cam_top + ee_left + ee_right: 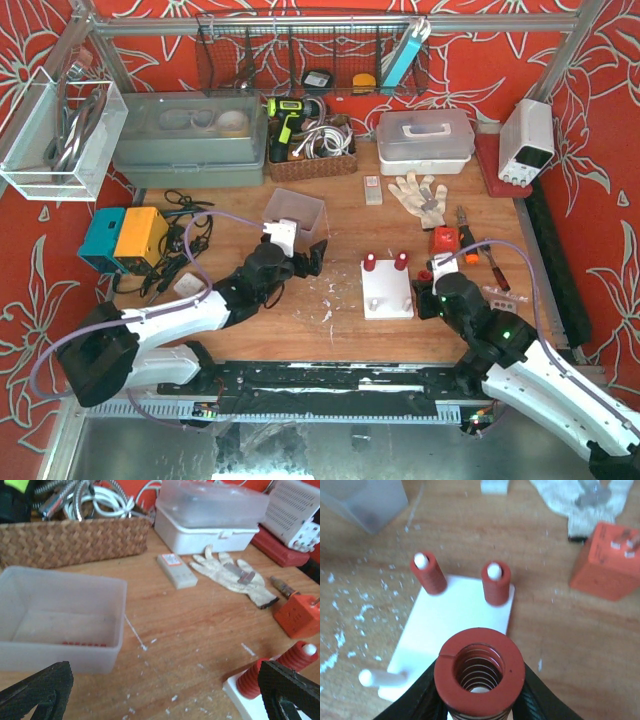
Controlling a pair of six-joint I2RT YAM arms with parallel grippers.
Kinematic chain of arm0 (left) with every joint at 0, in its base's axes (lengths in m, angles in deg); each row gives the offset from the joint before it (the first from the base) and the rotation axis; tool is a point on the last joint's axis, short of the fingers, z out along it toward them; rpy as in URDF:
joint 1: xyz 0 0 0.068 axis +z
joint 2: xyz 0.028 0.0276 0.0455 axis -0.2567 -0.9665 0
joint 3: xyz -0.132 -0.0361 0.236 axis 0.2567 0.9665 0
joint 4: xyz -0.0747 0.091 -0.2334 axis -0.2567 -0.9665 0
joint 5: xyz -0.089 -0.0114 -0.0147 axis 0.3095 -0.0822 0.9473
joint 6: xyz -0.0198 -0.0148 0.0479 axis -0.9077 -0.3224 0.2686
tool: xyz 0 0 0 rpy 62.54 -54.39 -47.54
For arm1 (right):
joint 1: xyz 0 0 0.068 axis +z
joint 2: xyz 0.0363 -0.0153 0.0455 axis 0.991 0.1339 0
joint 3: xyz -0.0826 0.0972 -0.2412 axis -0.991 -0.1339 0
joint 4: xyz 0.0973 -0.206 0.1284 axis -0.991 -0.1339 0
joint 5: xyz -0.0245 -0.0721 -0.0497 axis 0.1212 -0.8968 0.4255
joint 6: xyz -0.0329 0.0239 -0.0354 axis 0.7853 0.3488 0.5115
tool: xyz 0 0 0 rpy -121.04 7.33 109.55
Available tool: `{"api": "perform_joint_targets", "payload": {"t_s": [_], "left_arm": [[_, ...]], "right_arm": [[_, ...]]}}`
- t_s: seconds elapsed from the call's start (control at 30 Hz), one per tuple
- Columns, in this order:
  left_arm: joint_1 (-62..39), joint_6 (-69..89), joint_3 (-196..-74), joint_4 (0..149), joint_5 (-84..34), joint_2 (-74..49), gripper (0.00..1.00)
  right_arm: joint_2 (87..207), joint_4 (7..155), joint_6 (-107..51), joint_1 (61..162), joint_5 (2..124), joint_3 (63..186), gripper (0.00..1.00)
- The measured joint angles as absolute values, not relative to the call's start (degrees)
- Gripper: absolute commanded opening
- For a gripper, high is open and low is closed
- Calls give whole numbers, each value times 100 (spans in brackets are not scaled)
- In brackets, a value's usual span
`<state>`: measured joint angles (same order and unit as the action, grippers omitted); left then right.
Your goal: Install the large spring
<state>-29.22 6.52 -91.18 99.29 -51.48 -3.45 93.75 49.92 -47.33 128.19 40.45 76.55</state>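
above table (560, 645), right pincer (479, 696) clamps large spring (480, 636)

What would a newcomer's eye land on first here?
The big red spring clamped in the right hand, filling the right wrist view just above the near end of the white plate. Next, the two small red springs already on pegs at the plate's far end. The left hand hangs open beside the clear bin.
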Motion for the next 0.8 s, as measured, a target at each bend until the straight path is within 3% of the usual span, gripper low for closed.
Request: {"api": "perform_joint_targets", "payload": {"t_s": [0.2,0.53,0.8], "left_arm": [[-2828,429,-8809,9997,-5122,-531,100],[-2655,254,-8656,10085,-4929,-669,100],[-2636,252,-8582,10181,-4824,-669,100]], "right_arm": [[9574,4328,-5393,13307,3748,7688,0],[9832,4728,-6040,14808,2362,7609,0],[9799,4807,-6611,15075,1698,7255,0]]}}
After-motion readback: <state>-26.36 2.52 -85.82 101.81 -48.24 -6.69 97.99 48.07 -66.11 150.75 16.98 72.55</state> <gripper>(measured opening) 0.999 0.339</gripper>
